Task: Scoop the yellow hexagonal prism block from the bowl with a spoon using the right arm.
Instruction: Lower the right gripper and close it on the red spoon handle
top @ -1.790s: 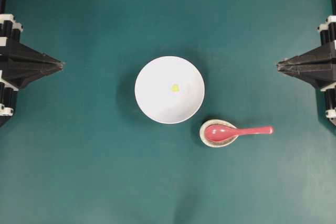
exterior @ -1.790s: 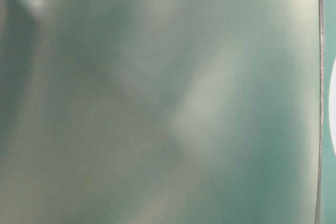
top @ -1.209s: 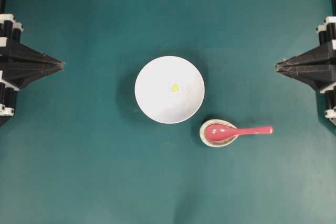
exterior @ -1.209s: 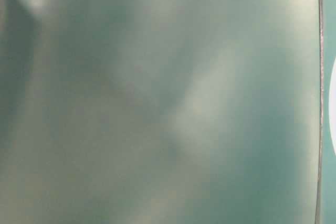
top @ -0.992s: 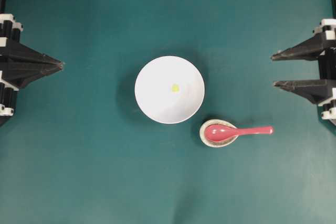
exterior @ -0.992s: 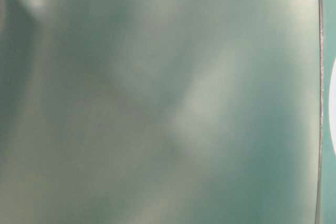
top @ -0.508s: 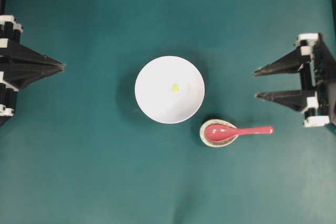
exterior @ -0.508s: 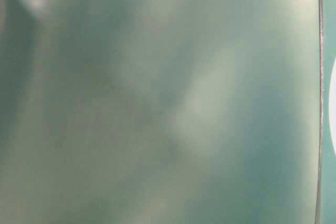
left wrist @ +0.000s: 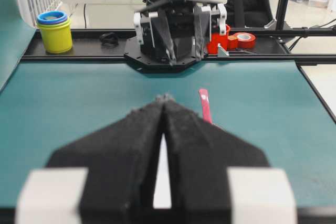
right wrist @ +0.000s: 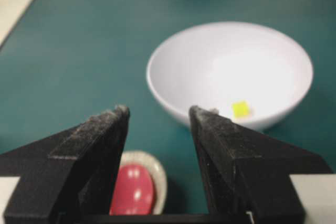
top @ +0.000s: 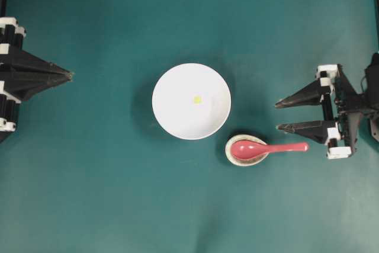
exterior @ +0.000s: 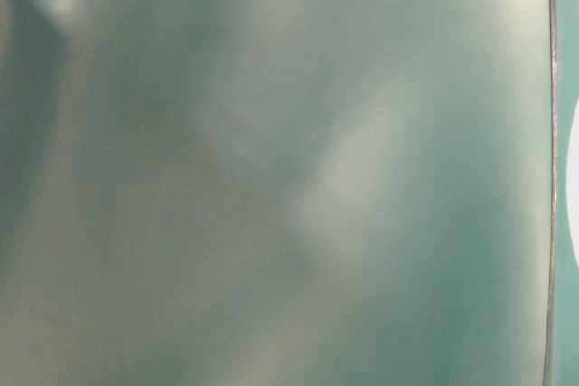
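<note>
Now right tool nearer spoon

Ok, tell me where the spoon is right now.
Overhead view: the spoon lies right of centre, scoop on the speckled rest below-right of the bowl.

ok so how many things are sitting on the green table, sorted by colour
white: 1, the bowl
yellow: 1, the hexagonal prism block inside the bowl
pink-red: 1, the spoon
speckled cream: 1, the spoon rest under the spoon's scoop
total: 4
</note>
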`<state>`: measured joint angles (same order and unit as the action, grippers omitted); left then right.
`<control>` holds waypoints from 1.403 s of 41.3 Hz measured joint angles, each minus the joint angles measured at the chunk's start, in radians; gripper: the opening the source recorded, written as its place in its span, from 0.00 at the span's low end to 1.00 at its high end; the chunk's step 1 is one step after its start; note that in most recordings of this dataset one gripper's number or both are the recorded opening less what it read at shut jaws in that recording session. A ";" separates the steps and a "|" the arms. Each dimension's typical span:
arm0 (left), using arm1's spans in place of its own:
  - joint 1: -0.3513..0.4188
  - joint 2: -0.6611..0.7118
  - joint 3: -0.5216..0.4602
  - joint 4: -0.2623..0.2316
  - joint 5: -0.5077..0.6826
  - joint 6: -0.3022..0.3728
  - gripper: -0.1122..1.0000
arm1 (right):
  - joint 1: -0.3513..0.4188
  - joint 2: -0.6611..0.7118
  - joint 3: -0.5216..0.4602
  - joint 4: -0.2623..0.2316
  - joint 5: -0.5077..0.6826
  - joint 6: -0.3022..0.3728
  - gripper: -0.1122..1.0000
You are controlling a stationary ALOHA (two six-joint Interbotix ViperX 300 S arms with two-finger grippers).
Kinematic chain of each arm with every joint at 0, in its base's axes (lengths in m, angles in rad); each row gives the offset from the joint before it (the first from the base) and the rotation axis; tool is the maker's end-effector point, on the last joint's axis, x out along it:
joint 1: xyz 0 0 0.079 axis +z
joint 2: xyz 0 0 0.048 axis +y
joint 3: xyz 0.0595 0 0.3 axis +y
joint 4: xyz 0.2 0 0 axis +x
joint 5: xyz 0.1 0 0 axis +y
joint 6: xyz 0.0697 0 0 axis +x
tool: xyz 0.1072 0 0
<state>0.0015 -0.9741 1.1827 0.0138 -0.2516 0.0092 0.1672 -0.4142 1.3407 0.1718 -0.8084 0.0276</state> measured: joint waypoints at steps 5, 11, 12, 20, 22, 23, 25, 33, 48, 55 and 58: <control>0.000 0.000 0.000 0.003 0.002 0.003 0.10 | 0.040 0.075 0.003 0.043 -0.046 -0.002 0.61; 0.000 -0.002 0.000 0.005 0.000 0.005 0.10 | 0.098 0.152 0.002 0.086 -0.077 0.000 0.61; 0.000 0.000 0.000 0.003 0.000 0.005 0.10 | 0.110 0.164 0.002 0.094 -0.083 -0.002 0.61; 0.000 -0.002 0.000 0.005 0.000 0.006 0.10 | 0.206 0.245 0.002 0.179 -0.149 -0.002 0.61; 0.000 0.000 0.000 0.005 -0.002 0.006 0.10 | 0.229 0.264 0.002 0.198 -0.163 -0.002 0.61; 0.000 0.000 0.000 0.005 0.000 0.006 0.10 | 0.239 0.272 0.002 0.209 -0.169 -0.002 0.61; 0.000 -0.002 0.000 0.005 -0.002 0.006 0.10 | 0.255 0.288 0.002 0.224 -0.178 -0.002 0.61; 0.000 -0.002 0.000 0.006 -0.002 0.006 0.10 | 0.305 0.367 0.000 0.275 -0.218 -0.002 0.61; 0.005 -0.002 0.000 0.006 -0.003 0.006 0.10 | 0.314 0.454 -0.003 0.301 -0.241 0.000 0.61; 0.017 0.000 0.000 0.006 -0.003 0.006 0.10 | 0.314 0.486 -0.002 0.304 -0.239 -0.002 0.61; 0.020 -0.002 0.000 0.006 -0.005 0.006 0.10 | 0.314 0.495 -0.002 0.304 -0.241 0.000 0.61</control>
<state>0.0215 -0.9756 1.1827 0.0199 -0.2562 0.0153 0.4817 0.0813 1.3392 0.4755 -1.0492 0.0276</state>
